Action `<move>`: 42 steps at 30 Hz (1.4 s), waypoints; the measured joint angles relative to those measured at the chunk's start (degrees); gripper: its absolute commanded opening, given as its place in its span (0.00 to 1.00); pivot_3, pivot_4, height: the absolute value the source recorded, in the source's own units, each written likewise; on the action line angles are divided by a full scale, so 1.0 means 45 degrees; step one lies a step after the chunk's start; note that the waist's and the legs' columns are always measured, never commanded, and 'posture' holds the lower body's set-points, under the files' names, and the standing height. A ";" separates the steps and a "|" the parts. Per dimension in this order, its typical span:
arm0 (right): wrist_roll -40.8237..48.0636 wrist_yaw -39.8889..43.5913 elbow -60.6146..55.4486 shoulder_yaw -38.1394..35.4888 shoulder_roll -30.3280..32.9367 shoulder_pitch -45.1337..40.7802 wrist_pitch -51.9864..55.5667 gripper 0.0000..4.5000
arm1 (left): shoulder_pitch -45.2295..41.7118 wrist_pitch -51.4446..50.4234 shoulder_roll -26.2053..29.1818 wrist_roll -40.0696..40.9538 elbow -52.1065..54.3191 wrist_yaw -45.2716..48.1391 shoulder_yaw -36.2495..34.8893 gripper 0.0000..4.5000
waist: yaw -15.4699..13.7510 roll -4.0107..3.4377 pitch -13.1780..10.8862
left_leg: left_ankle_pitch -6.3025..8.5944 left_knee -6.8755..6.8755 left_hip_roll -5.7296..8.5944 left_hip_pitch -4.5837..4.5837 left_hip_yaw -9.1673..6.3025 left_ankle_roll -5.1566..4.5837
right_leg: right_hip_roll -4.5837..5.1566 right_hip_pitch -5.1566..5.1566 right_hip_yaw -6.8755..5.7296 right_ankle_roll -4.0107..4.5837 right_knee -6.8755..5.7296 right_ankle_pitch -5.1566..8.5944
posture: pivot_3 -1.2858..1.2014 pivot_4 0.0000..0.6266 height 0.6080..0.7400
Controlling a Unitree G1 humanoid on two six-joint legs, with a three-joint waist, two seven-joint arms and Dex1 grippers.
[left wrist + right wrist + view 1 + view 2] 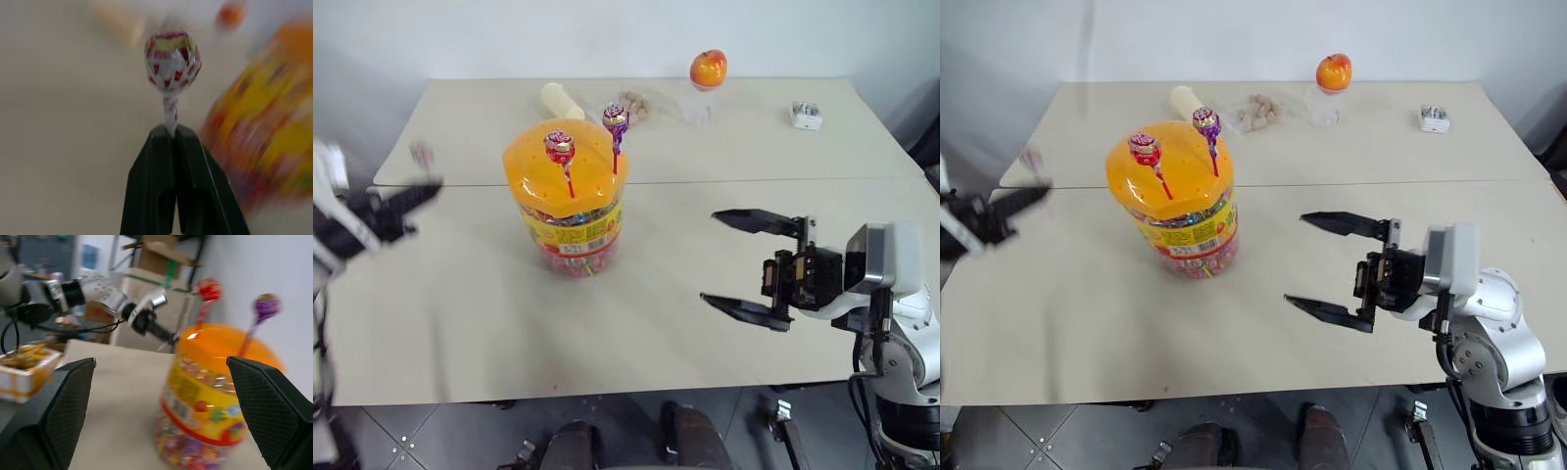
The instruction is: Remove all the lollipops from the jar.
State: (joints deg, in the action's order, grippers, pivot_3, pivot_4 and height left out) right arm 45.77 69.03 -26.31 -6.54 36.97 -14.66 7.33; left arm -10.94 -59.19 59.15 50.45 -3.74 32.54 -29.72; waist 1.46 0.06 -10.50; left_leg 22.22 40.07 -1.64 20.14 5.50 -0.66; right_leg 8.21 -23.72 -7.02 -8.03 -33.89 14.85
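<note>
- Left gripper (171,134): clamped on the stick of a pinkish lollipop (172,59), held left of the jar (568,201)
- Red lollipop (559,147) and purple lollipop (615,120): upright in the jar lid
- Right gripper (744,264): jaws spread wide, empty, right of the jar

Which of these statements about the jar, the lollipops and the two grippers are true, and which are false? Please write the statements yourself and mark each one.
1. Two lollipops stand in the orange lid of the jar. True: the red-pink lollipop and the purple lollipop.
2. The left gripper is open with nothing in it. False: it is shut on the stick of the pinkish lollipop.
3. The right gripper is open. True.
4. The right gripper holds the purple lollipop. False: it holds nothing and hangs apart from the jar.
5. The jar lies on its side. False: it stands upright on the table.
</note>
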 measured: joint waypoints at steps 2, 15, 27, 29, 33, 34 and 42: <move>-0.0111 0.0728 0.0158 0.0267 0.0151 0.0032 -0.0041 1.00 | 0.1490 -0.0916 0.0468 -0.0241 0.0523 0.0155 -0.0123 0.01 | -0.0067 0.0019 -0.0005 | 0.0003 0.0005 0.0001 0.0007 -0.0007 0.0004 | 0.0001 0.0003 -0.0001 0.0001 0.0006 0.0001 | 0.52 0.24 1.00; -0.0878 0.2064 0.0968 0.0771 0.0289 0.0836 -0.0480 1.00 | 0.4844 -0.0877 -0.0530 -0.1625 0.3488 -0.0046 -0.1331 0.27 | -0.0311 0.0015 -0.0007 | -0.0010 0.0008 -0.0020 -0.0012 0.0009 0.0040 | -0.0004 -0.0006 0.0016 0.0057 -0.0016 0.0030 | 0.52 0.24 1.00; -0.0708 -0.3284 0.1592 0.0484 -0.0803 -0.2379 0.2739 1.00 | 0.2901 0.4025 -0.0770 -0.0836 0.2091 0.6144 -0.2465 0.94 | -0.0266 0.0025 -0.0001 | -0.0005 0.0007 -0.0034 0.0026 0.0153 0.0057 | 0.0026 -0.0195 0.0018 0.0111 -0.0193 0.0058 | 0.52 0.24 1.00; -0.1301 -0.4810 0.2124 0.1011 -0.1721 -0.3879 0.3508 1.00 | 0.1485 0.3971 -0.1783 0.0734 0.2472 0.5984 -0.2934 0.94 | -0.0227 0.0024 -0.0001 | -0.0010 0.0025 -0.0036 0.0026 0.0158 0.0065 | 0.0035 -0.0211 0.0023 0.0120 -0.0233 0.0063 | 0.52 0.24 1.00; -0.2294 -0.6741 0.2874 0.1963 -0.3290 -0.6126 0.4178 1.00 | 0.0219 0.3405 -0.3237 0.3634 0.4129 0.4699 -0.2846 0.94 | 0.0001 0.0027 0.0002 | -0.0013 0.0022 -0.0026 0.0019 0.0114 0.0070 | 0.0053 -0.0208 0.0003 0.0120 -0.0290 0.0062 | 0.52 0.24 1.00; -0.2543 -0.7077 0.3094 0.2020 -0.3579 -0.6382 0.4248 1.00 | 0.0069 0.3397 -0.3609 0.4080 0.4445 0.4296 -0.2807 0.94 | 0.0018 0.0028 0.0002 | -0.0012 0.0023 -0.0014 0.0017 0.0102 0.0069 | 0.0063 -0.0210 -0.0004 0.0120 -0.0317 0.0062 | 0.52 0.24 1.00; -0.3151 -0.7327 0.3610 0.2517 -0.4487 -0.6869 0.4288 0.87 | 0.0018 0.3737 -0.4523 0.4736 0.4877 0.3332 -0.2168 0.95 | 0.0081 0.0030 0.0003 | -0.0012 0.0031 -0.0005 0.0022 0.0101 0.0064 | 0.0061 -0.0204 -0.0018 0.0120 -0.0306 0.0063 | 0.52 0.24 1.00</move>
State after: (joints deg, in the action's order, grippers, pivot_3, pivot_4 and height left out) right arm 31.59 36.05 -10.07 4.78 16.78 -45.57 26.63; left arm -10.86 -42.38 38.80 71.76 18.21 47.53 -39.48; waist 1.83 0.20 -10.49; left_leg 22.17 40.21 -1.66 20.24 5.95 -0.37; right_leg 8.49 -24.64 -7.10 -7.50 -35.27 15.13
